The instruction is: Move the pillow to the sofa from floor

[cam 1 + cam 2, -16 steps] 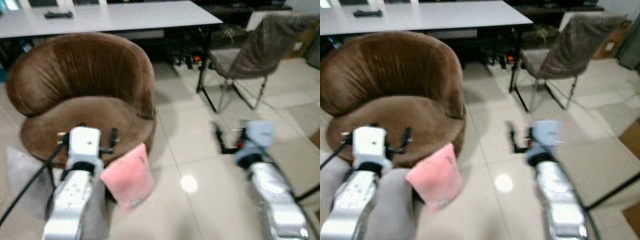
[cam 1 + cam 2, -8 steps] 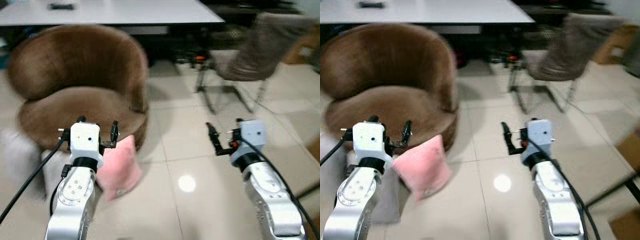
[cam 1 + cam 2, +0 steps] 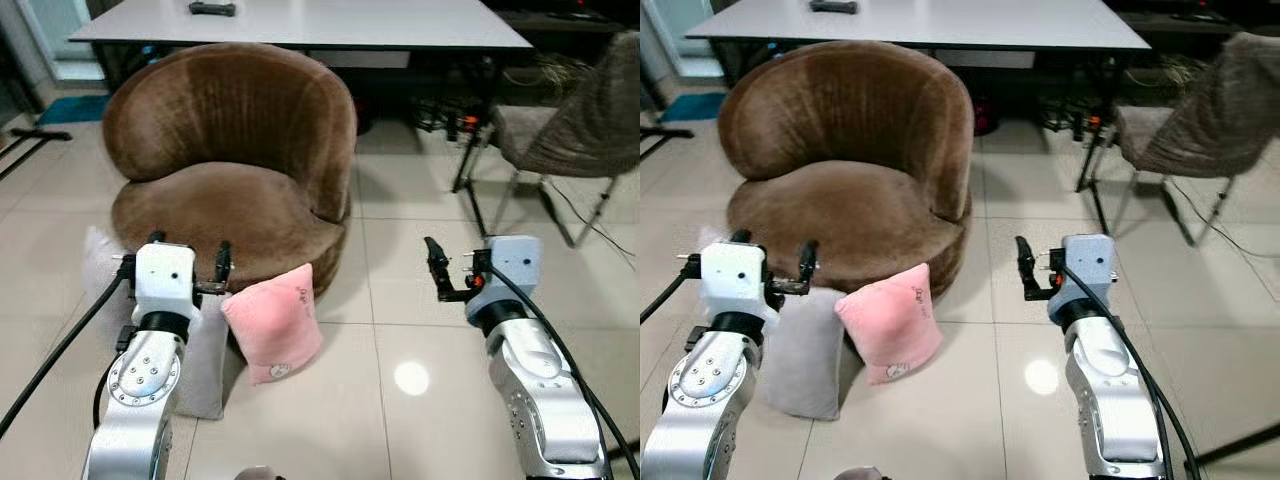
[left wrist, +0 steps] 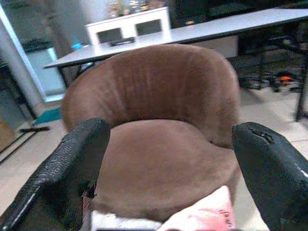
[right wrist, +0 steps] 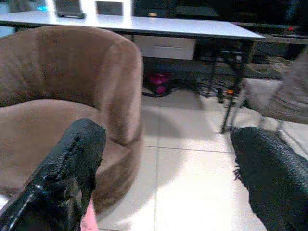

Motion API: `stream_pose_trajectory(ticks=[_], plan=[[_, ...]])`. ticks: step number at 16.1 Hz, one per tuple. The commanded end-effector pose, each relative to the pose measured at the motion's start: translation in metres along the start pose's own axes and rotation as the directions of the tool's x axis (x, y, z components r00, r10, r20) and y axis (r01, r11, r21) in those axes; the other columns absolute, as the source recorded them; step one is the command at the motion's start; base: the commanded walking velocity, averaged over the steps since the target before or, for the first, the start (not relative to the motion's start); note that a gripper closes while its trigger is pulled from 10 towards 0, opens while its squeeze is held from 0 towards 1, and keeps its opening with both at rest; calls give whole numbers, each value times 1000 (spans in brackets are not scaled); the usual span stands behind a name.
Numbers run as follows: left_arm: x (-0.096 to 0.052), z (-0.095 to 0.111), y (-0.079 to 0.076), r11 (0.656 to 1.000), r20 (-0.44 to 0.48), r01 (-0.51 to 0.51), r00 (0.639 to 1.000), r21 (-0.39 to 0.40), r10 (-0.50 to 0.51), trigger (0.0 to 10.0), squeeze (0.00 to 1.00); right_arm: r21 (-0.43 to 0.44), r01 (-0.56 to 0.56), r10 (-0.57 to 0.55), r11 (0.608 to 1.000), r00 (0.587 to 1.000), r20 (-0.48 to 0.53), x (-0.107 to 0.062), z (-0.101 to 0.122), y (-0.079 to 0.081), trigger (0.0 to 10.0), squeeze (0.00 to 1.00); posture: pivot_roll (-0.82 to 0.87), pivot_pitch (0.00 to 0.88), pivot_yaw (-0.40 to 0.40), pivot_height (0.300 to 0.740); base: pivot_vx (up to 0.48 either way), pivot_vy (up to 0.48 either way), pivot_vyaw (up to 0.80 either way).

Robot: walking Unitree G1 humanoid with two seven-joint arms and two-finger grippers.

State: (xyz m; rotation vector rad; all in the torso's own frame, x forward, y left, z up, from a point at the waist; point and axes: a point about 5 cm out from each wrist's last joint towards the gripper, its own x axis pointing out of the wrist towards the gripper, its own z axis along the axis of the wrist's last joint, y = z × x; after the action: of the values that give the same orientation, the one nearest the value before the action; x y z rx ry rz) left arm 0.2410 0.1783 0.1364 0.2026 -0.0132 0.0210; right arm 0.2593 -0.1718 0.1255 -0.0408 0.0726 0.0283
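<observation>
Three pillows lean on the floor against the sofa [image 3: 230, 190], pink pillow [image 3: 273, 322] beside two grey pillows [image 3: 205, 350]. I'm at the approach: left pincer [image 3: 185, 262] and right pincer [image 3: 452, 270] both spread, holding nothing. Next I'd lower and close on the pink one.

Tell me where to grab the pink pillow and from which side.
Grip the pink pillow at its top edge, coming down from above. It stands upright on the floor, leaning on the brown sofa with two grey pillows beside it, so the top is the freest part. The open left gripper hovers nearest.
</observation>
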Motion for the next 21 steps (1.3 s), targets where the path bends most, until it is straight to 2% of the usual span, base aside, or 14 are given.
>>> stream_pose_trajectory(ticks=[1,4,8,11,17,21], plan=[[2,0,-2,1000,0,14,1000,-3,-14,10000,0,4,30,-30,1000,1000,4,1,1,-4,10000,0,-8,0,8,740,0,0,0],[2,0,0,1000,2,12,1000,0,-12,10000,0,44,51,-50,998,999,-21,2,-3,-6,10000,0,-4,0,5,740,0,0,0],[3,0,2,1000,5,10,1000,11,-10,10000,0,-10,37,-37,999,999,-1,2,0,-3,10000,0,-6,0,13,740,0,0,0],[3,0,2,1000,5,17,1000,9,-17,10000,0,-8,35,-35,999,999,-4,2,-1,-2,10000,0,-8,0,16,740,264,0,800],[5,0,1,1000,1,23,1000,4,-23,10000,0,44,50,-49,998,999,-24,3,-2,-5,10000,0,-6,0,16,740,329,0,0],[6,0,-1,1000,1,30,1000,0,-30,10000,0,23,78,-78,997,997,-9,3,0,-8,10000,0,-8,0,20,740,357,0,0]])
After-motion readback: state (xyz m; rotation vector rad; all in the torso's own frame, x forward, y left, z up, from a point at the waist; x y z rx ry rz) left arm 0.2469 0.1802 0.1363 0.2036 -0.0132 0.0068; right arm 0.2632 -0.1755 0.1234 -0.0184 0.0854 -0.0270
